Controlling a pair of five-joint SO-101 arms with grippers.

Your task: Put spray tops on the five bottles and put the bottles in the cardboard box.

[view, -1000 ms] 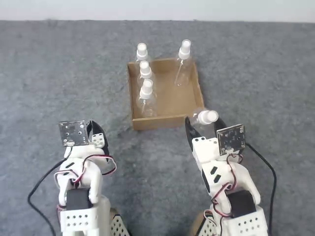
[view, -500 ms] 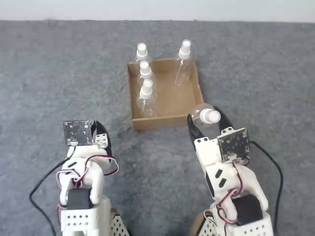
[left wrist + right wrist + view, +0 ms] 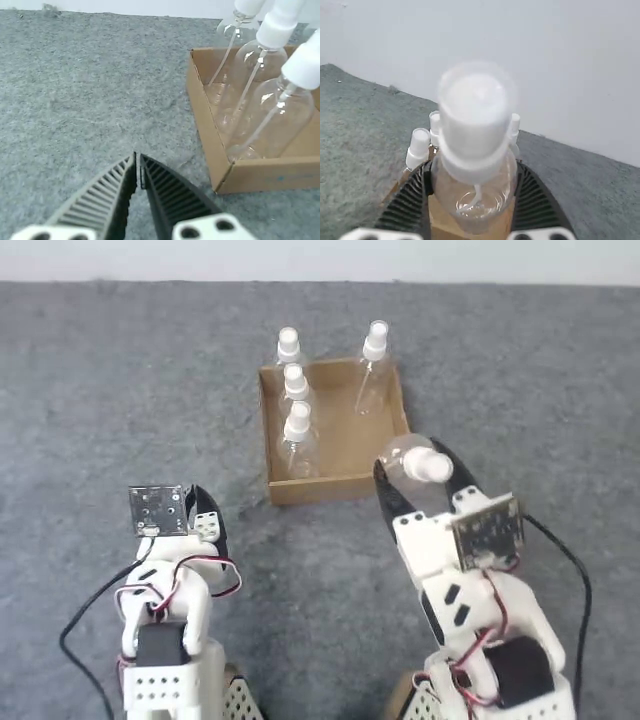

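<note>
The cardboard box (image 3: 383,445) lies on the grey felt at the middle back. Three clear bottles with white spray tops stand along its left side (image 3: 298,435) (image 3: 294,382) (image 3: 288,343), and another bottle (image 3: 371,368) stands at its back right. My right gripper (image 3: 421,477) is shut on a fifth spray-topped bottle (image 3: 404,454), held in the air by the box's front right corner. In the right wrist view this bottle (image 3: 475,128) sits between the black fingers (image 3: 409,200). My left gripper (image 3: 138,161) is shut on nothing, low over the felt left of the box (image 3: 210,130).
Grey felt covers the table, with free room left and right of the box. A pale wall runs along the far edge. Both arm bases (image 3: 165,660) stand at the near edge, with cables trailing beside them.
My right arm has lifted the bottle higher, by the box's front right corner. The left arm shifted slightly, then kept still.
</note>
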